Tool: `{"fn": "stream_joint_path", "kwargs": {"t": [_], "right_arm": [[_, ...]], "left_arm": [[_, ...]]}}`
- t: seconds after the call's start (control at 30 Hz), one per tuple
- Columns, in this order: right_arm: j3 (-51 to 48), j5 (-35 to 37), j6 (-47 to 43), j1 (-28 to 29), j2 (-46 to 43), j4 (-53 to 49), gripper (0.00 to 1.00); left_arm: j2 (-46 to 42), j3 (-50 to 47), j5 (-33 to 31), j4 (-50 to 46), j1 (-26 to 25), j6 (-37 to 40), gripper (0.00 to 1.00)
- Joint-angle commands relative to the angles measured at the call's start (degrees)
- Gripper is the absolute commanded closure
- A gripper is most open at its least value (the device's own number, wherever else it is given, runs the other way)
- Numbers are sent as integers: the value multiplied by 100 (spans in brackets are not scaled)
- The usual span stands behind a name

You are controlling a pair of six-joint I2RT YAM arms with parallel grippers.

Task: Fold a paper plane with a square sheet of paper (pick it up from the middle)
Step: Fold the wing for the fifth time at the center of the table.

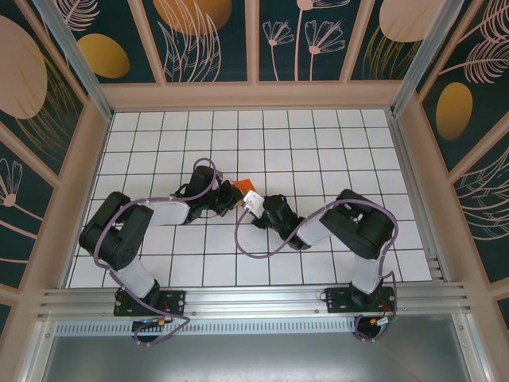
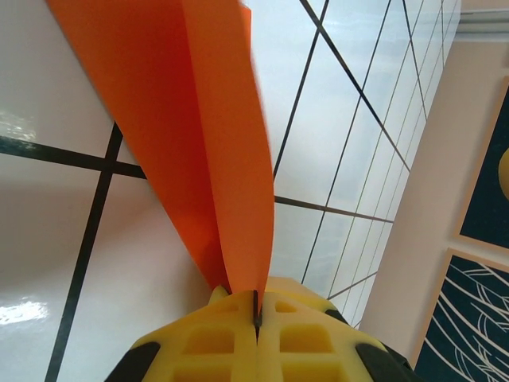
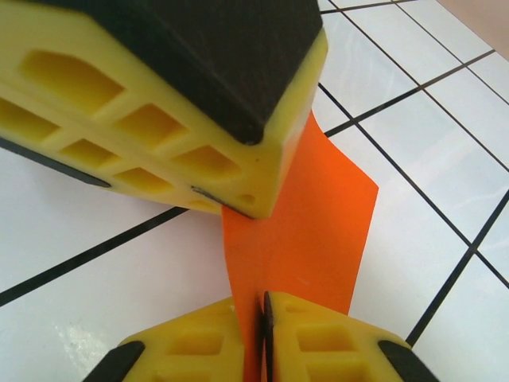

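Note:
The bright orange sheet of paper (image 1: 239, 186) is folded into layers and held up by the left gripper above the middle of the table. In the left wrist view my left gripper (image 2: 256, 296) is shut on a narrow end of the folded paper (image 2: 207, 119), which fans out away from the jaws. My right gripper (image 3: 262, 299) is closing on another edge of the paper (image 3: 318, 223). The left gripper's yellow fingers (image 3: 159, 119) sit close above that spot. From above, the left gripper (image 1: 230, 198) and right gripper (image 1: 253, 199) almost touch. I cannot tell whether the fold has the paper plane's shape.
The white grid-tiled table (image 1: 318, 143) lies under the paper. Patterned walls (image 1: 207, 40) close in the back and both sides. An aluminium rail (image 1: 254, 298) runs along the near edge by the arm bases.

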Motion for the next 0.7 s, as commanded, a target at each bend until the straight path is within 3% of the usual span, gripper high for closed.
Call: {"fn": "stream_joint_path", "kwargs": {"t": [0.0,0.33,0.67], "right_arm": [[29,-15,19,33,7,223,88],[-22,-827,897,-97,-287,-196,99],[186,-2105,2540,-364,-323,-582,99]], "left_arm": [[-198,168,-74,-273,-24,73,89],[-742,383,-219,-942,401,585,62],[-1544,-143,-602,-1028,770,950,53]]}}
